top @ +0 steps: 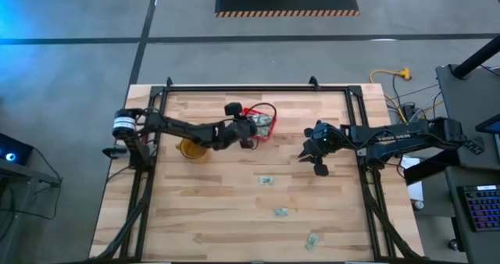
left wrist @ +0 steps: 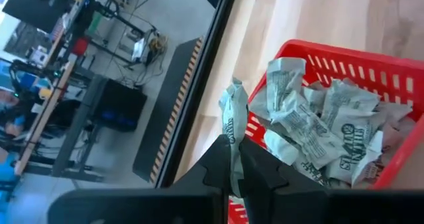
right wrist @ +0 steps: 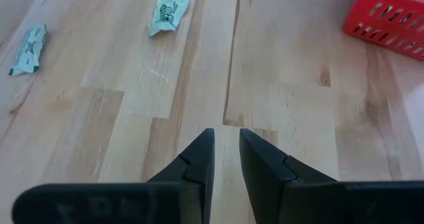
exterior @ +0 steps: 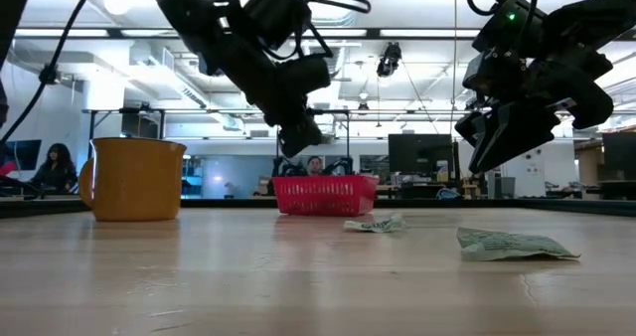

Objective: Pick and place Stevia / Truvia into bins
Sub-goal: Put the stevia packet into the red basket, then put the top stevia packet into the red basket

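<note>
Wooden worktop (top: 211, 209), basket (top: 262, 123) near far edge, already heaped. Left claw (left wrist: 233, 174) pinching one sachet (left wrist: 231, 118) just over basket rim: carry further over pile, then release. Right claw (right wrist: 226, 159) slightly spread, empty, hovering mid-worktop; three loose sachets (top: 268, 180) toward near edge.

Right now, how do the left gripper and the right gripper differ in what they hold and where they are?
The left gripper has its fingers pinched on a sachet, while the right gripper holds nothing, its fingers slightly apart. The left gripper hangs by the red basket, which is full of sachets; the right gripper hangs over bare wood of the table, with loose sachets lying beyond it. Both are dark two-finger grippers raised off the table.
</note>
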`<move>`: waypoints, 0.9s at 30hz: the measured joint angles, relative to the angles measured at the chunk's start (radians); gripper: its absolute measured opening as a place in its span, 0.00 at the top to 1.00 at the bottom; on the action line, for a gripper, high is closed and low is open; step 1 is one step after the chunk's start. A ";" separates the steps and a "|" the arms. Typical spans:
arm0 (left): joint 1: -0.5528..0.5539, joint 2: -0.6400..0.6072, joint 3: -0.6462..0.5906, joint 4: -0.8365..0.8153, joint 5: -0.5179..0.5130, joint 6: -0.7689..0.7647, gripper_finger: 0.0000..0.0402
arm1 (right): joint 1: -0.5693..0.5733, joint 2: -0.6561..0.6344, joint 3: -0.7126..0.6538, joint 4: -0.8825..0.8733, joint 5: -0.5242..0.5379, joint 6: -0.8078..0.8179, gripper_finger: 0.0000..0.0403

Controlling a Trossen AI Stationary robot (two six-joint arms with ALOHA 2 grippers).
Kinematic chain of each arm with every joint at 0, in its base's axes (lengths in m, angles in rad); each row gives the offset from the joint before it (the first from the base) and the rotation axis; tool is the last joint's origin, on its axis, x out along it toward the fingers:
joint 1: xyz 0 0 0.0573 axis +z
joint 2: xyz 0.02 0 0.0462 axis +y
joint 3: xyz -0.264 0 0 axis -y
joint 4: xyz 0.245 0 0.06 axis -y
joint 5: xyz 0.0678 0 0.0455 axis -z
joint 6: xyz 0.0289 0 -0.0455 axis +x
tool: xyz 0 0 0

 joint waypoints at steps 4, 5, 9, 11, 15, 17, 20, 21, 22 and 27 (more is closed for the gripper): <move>0.013 0.000 0.000 -0.026 0.023 -0.035 0.98 | 0.000 0.000 0.000 0.001 0.000 -0.003 0.84; 0.013 0.000 0.000 -0.035 0.024 -0.044 0.98 | 0.000 0.000 0.000 0.002 0.000 -0.003 0.84; 0.017 0.000 0.000 -0.055 0.025 -0.061 0.98 | 0.000 0.000 0.000 0.003 0.000 -0.004 0.83; 0.017 0.000 0.000 -0.056 0.025 -0.061 0.96 | 0.000 0.000 0.000 0.003 0.000 -0.005 0.82; 0.017 0.000 0.000 -0.055 0.024 -0.062 0.87 | 0.000 0.000 0.000 0.007 0.000 -0.002 0.82; 0.017 0.000 0.000 -0.055 0.023 -0.063 0.81 | 0.000 0.000 -0.004 0.035 -0.002 0.011 0.82; 0.015 0.000 0.000 -0.053 0.023 -0.063 0.73 | 0.000 0.000 -0.021 0.097 -0.005 0.026 0.83; 0.012 0.000 0.000 -0.055 0.022 -0.065 0.70 | 0.002 0.000 -0.029 0.125 -0.006 0.028 0.83; 0.008 -0.002 0.000 -0.059 0.022 -0.072 0.68 | 0.004 0.000 -0.039 0.155 -0.009 0.028 0.83; -0.053 -0.056 0.006 -0.154 0.023 -0.108 0.61 | 0.021 0.000 -0.096 0.346 -0.115 0.014 0.80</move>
